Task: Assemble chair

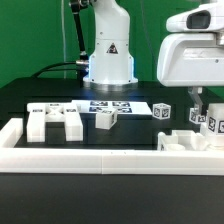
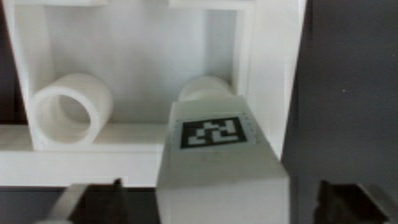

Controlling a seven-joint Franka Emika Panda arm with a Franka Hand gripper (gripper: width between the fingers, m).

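The chair lies in loose white tagged parts. One flat piece with two blocky arms lies at the exterior view's left, a small block in the middle and another farther right. At the right stands a cluster of pieces. My gripper hangs just over that cluster. In the wrist view a white post with a square tag runs between my dark fingers, with a small gap on each side. The gripper is open around it. Beside the post is a white piece with a round ring.
The long low white border frame runs along the front and up the left side. The marker board lies in front of the robot base. Black table shows between the parts.
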